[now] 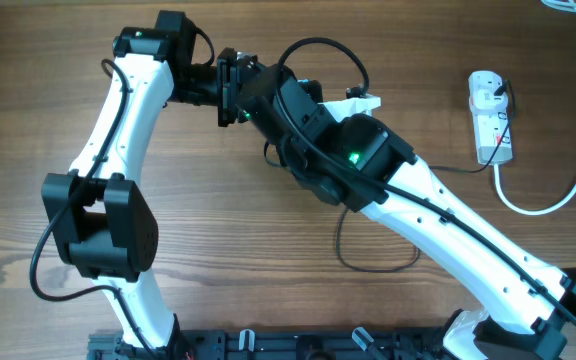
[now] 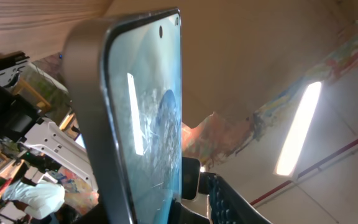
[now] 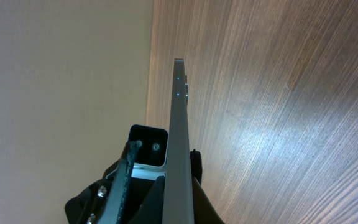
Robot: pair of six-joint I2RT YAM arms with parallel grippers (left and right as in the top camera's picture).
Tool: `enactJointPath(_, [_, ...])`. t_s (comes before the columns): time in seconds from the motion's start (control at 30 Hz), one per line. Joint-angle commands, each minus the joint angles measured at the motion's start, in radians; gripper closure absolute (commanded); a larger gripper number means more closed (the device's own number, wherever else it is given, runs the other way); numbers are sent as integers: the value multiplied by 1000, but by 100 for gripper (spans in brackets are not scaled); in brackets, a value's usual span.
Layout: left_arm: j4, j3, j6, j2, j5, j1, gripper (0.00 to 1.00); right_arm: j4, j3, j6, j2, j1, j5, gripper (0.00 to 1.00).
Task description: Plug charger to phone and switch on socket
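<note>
Barely begun, I judge: the slim cyan-screened smartphone [image 2: 148,124] stands on edge above the far-middle wooden worktop [image 1: 258,290], pinched in the right claw [image 3: 171,158], the left claw [image 1: 211,90] grip unclear, while the thin black charger cable [image 1: 368,266] lies loose nearby and the white oblong power strip [image 1: 490,120] at far right is untouched.

Left end effector [image 1: 220,90] and right end effector [image 1: 251,85] meet tip-to-tip.

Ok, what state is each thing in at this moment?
phone: held edge-on above the table, clamped in the right gripper.
charger: slack loop on the table, tip not visible.
socket: black plug in, switch position unreadable.
left gripper: at the phone, jaws unclear.
</note>
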Motion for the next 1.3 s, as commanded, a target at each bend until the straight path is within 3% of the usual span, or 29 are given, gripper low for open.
enactJointPath(0.0, [0, 4, -1, -34, 22, -4, 69, 2, 21, 4, -16, 5, 5, 96])
enactJointPath(0.27, [0, 4, -2, -34, 22, -4, 89, 2, 21, 1, -16, 5, -44, 96])
enactJointPath(0.47, [0, 4, -2, -34, 22, -4, 96, 6, 21, -34, -16, 5, -44, 92])
enactJointPath(0.5, [0, 4, -2, -34, 22, -4, 96, 9, 21, -58, -17, 5, -43, 84])
enactJointPath(0.57, [0, 4, 2, -34, 19, -3, 96, 26, 21, -191, -18, 4, -40, 33])
enactJointPath(0.6, [1, 4, 3, -34, 19, -3, 96, 35, 22, -232, -18, 3, -39, 22])
enactJointPath(0.73, [91, 4, 28, -34, 4, -3, 96, 82, 23, -509, -43, -13, -40, 9])
enactJointPath(0.93, [253, 4, 28, -34, -192, -3, 96, 71, 23, -900, -167, -80, -85, 2])
enactJointPath(1.03, [271, 4, 28, -34, -496, -3, 96, -29, 23, -1149, -236, -128, -91, 0])
enactJointPath(1.13, [270, 4, 28, -34, -684, -3, 96, -209, 19, -1233, -240, -169, -64, 0])
enactJointPath(1.27, [291, 4, 29, -34, -751, -3, 96, -397, -43, -1224, -197, -202, -66, 0])
